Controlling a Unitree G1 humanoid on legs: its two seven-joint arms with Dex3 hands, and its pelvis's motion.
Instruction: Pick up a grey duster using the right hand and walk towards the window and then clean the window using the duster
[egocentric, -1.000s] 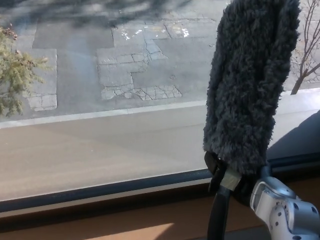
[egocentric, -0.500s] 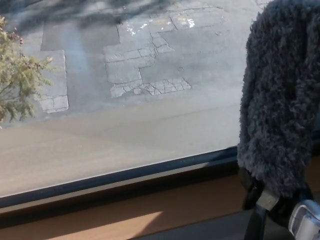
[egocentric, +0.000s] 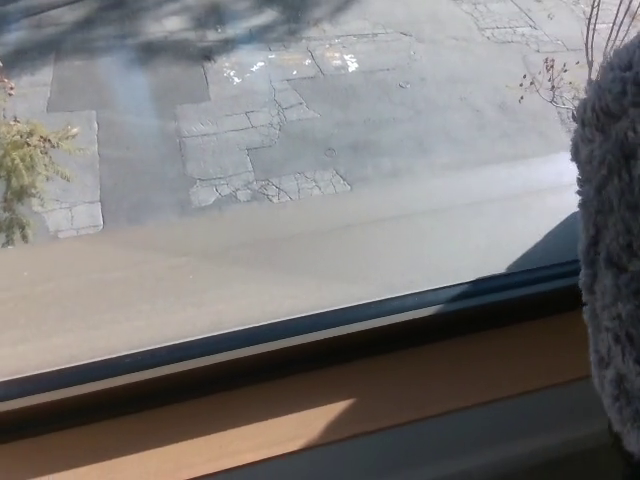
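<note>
Duster (egocentric: 610, 250) stands upright at the window's (egocentric: 300, 200) right edge, its grey pile rising above the wooden sill (egocentric: 300, 400) and cut off by the frame; neither of my hands shows, so I cannot tell their grip.

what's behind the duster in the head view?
Behind the grey duster: the window glass, its dark bottom frame, and bare twigs outside above it. Whatever lies directly behind its fluffy head is covered.

Wooden sill (egocentric: 300, 400) sunlit (one patch); cracked pavement (egocentric: 260, 150) beyond glass.
</note>
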